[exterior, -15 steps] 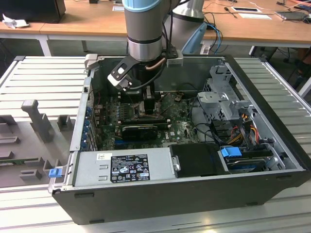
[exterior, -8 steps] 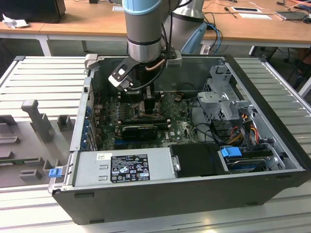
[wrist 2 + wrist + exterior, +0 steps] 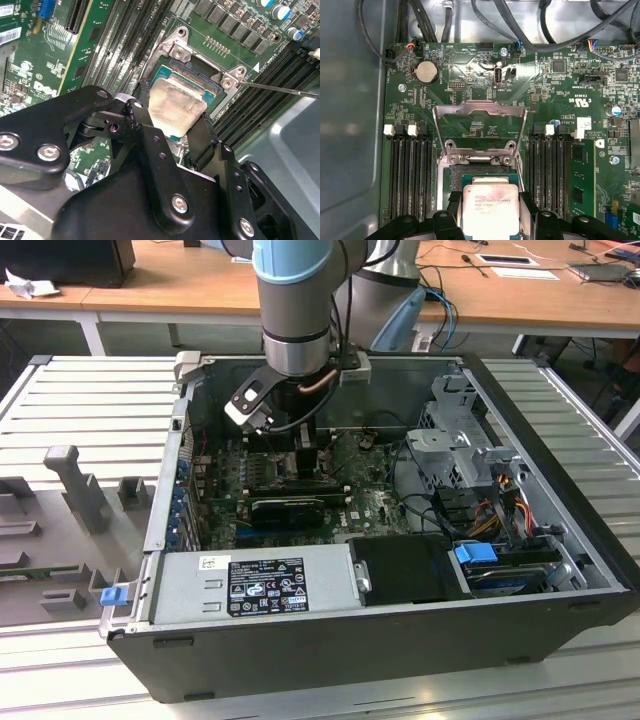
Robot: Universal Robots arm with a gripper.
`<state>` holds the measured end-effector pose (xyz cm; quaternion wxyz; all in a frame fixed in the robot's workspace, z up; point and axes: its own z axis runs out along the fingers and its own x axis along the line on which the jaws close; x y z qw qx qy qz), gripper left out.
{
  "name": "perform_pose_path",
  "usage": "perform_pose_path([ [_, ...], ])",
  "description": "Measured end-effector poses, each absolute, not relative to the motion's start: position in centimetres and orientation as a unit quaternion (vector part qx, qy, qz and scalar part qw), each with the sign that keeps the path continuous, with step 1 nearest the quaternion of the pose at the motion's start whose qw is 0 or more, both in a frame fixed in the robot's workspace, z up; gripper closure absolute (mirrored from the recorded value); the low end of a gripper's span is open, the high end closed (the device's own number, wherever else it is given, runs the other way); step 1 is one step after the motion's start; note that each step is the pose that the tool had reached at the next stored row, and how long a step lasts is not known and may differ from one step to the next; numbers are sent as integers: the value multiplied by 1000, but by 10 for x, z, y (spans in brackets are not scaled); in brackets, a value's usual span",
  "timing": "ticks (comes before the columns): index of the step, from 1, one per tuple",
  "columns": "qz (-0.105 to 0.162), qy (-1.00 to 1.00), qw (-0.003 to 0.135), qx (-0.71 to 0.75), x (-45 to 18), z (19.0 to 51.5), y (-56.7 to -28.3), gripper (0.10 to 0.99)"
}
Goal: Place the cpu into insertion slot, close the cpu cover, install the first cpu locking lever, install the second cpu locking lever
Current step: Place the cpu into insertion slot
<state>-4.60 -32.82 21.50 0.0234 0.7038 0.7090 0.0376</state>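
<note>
The gripper (image 3: 490, 220) is clamped on the cpu (image 3: 489, 202), its jaws pressing 2 opposite edges. The cpu sits directly over the slot (image 3: 462, 176); whether it is seated cannot be told. The cover (image 3: 480, 106) stands raised open beyond the slot, on the motherboard (image 3: 560, 100).

My black two-finger gripper (image 3: 490, 200), clamped on the pale silvery square cpu (image 3: 175, 102), hangs over the dark square insertion slot (image 3: 197, 70), which lies uncovered below me. The dull-silver windowed cpu cover (image 3: 479, 107) stands raised just beyond it. Low black memory slot rows (image 3: 410, 180) flank both sides. A thin steel lever rod (image 3: 280, 88) juts out alongside, and the grey case wall (image 3: 350, 125) closes one flank.
</note>
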Motion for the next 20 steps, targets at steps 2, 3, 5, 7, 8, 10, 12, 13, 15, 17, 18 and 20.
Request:
perform_pose_path([
  [2,38,707,24,706,-46,214,-328,545],
  [3,38,707,24,706,-46,214,-327,545],
  [5,38,707,24,706,-46,213,-326,545],
  [7,38,707,23,706,-46,212,-325,545],
  [8,37,707,23,706,-46,211,-324,545],
  [10,37,707,23,706,-46,210,-324,545],
  [12,37,707,23,706,-46,208,-323,545],
  [13,37,707,23,706,-46,207,-323,545],
  [15,37,707,23,706,-46,206,-322,545],
  [17,37,705,23,708,-46,204,-322,545],
  [18,36,705,22,708,-46,202,-321,545],
  [20,36,704,22,708,-46,201,-321,545],
])
